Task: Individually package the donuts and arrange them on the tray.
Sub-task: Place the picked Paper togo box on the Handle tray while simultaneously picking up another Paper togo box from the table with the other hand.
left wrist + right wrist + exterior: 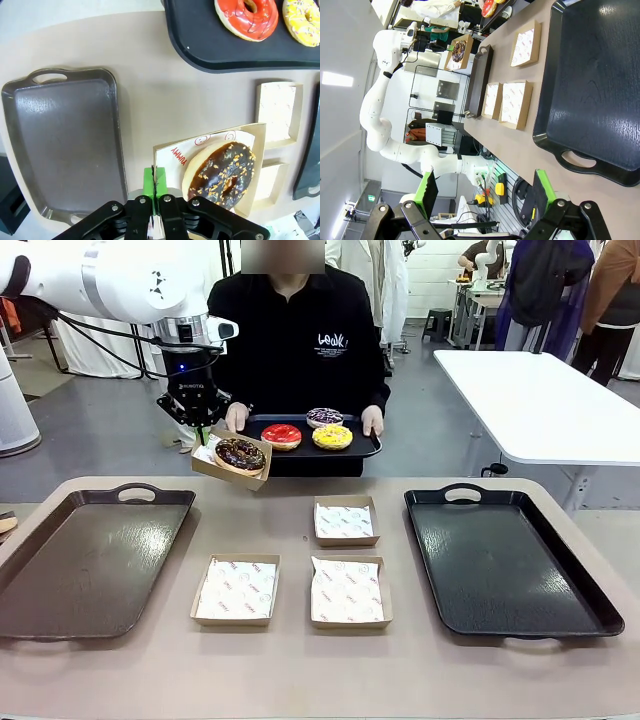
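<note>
Front view: left gripper (200, 428) clamped on the rim of a paper-lined box (204, 466), chocolate donut (240, 454) inside, held aloft over the table's (300, 680) far left edge. Person's tray (350, 452) carries red donut (281, 436), purple donut (324, 417) and yellow donut (332, 437). Lined boxes (236, 590) sit mid-table. Right gripper (485, 187): fingers apart above the right tray (590, 75), near its handle edge.

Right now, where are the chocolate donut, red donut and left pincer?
chocolate donut (230, 452), front view, icing.
red donut (272, 435), front view, icing.
left pincer (154, 182), left wrist view, between fingertips clamping the box (258, 145).
</note>
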Controlling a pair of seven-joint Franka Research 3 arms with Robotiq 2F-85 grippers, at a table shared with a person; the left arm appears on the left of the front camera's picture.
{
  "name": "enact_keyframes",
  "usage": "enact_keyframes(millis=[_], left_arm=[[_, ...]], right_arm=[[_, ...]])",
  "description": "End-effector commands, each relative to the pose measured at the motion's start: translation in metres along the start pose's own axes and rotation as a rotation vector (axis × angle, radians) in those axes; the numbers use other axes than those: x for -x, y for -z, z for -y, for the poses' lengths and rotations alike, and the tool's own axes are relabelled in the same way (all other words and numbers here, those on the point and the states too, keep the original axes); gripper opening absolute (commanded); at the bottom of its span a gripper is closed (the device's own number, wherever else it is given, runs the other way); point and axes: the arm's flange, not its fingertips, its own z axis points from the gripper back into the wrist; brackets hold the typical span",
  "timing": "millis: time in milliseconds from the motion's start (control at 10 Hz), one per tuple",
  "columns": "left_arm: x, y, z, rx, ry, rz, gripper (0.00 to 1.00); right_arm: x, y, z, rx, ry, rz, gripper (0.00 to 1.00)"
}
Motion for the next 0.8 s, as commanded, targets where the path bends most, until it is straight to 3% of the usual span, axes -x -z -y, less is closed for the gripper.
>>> enact_keyframes(millis=[0,200,400,700], left_arm=[[0.002,-0.003,-0.001,-0.002,-0.001,0.0,0.0],[0.008,0.0,-0.007,0.007,0.034,0.004,0.01],[0.024,-0.013,-0.035,0.044,0.059,-0.01,0.01],[0.065,-0.019,-0.09,0.063,0.015,-0.043,0.01]], right_arm=[[0.0,0.0,-0.001,-0.013,-0.002,0.003,1.0],[0.0,0.0,0.0,0.0,0.0,0.0,1.0],[-0.052,0.019,-0.022,0.061,0.029,0.006,1.0],[-0.133,0.08,-0.057,0.18,0.047,-0.056,1.0]])
